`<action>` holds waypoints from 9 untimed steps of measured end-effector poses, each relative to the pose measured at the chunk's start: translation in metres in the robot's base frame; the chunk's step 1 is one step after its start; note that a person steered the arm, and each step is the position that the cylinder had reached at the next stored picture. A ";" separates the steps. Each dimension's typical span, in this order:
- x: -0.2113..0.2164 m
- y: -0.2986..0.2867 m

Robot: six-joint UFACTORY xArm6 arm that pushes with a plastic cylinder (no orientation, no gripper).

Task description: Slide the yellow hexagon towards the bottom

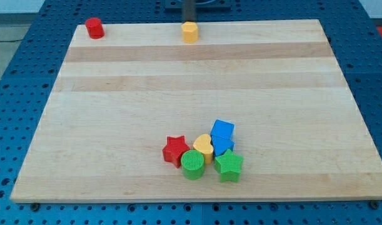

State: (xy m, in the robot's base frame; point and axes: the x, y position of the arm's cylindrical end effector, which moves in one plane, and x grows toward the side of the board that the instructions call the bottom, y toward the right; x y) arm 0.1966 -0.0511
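Observation:
The yellow hexagon (pixel 189 32) stands at the top edge of the wooden board (pixel 115 112), near the middle. My rod comes down from the view's top just behind it, and my tip (pixel 189 22) sits right at the hexagon's top side, touching or nearly touching it.
A red cylinder (pixel 94 28) stands at the board's top left corner. Near the bottom middle is a tight cluster: a red star (pixel 175 150), a yellow heart (pixel 203 147), a blue cube (pixel 222 131), another blue block (pixel 223 145), a green cylinder (pixel 192 164) and a green star (pixel 229 165).

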 end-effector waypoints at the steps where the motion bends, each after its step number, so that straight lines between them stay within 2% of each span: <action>1: 0.022 -0.013; 2: 0.045 0.006; 3: 0.046 0.014; 4: 0.027 -0.005; 5: -0.004 0.018; 6: -0.002 0.039; 8: 0.046 0.046; 9: 0.075 0.076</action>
State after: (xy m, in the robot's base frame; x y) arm 0.2715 0.0249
